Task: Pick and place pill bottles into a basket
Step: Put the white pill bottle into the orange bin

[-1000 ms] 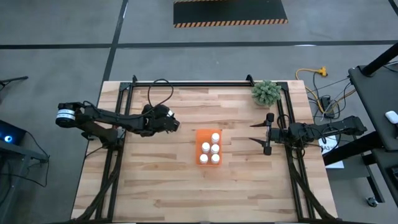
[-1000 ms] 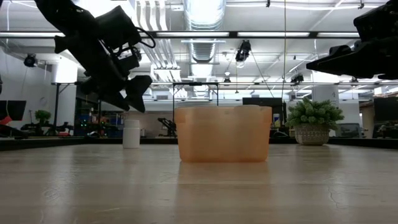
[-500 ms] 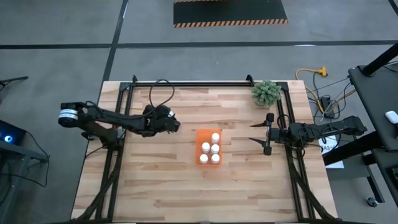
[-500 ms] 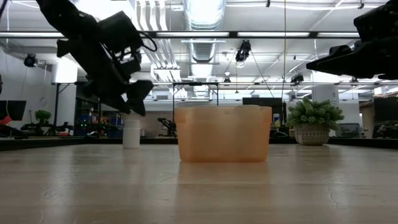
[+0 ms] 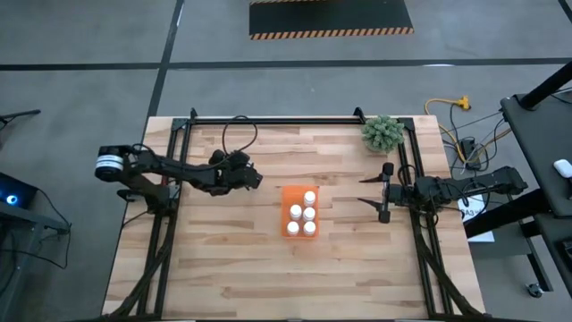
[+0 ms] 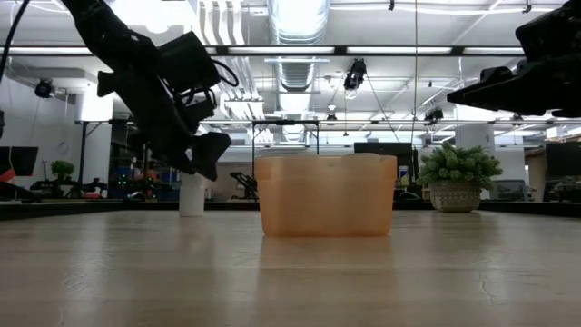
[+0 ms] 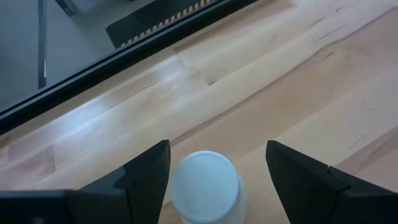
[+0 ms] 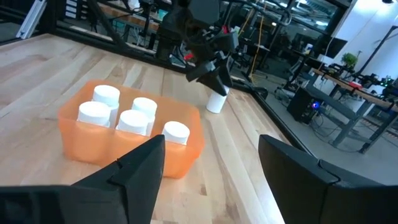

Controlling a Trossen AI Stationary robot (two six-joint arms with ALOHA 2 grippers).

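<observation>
Your left gripper (image 7: 217, 174) hangs over the one pill bottle (image 7: 205, 186) left out on the table (image 5: 232, 268), to the far left of the orange basket (image 5: 286, 231); its fingers are spread wide with the white cap showing between them and nothing gripped, so it looks lined up to drop down and close. The basket already holds five bottles (image 8: 134, 115) in two rows with one far-left slot free, presumably for this last one. Your right gripper (image 5: 382, 192) waits at the table's right edge, fingers apart and empty, clear of the work.
</observation>
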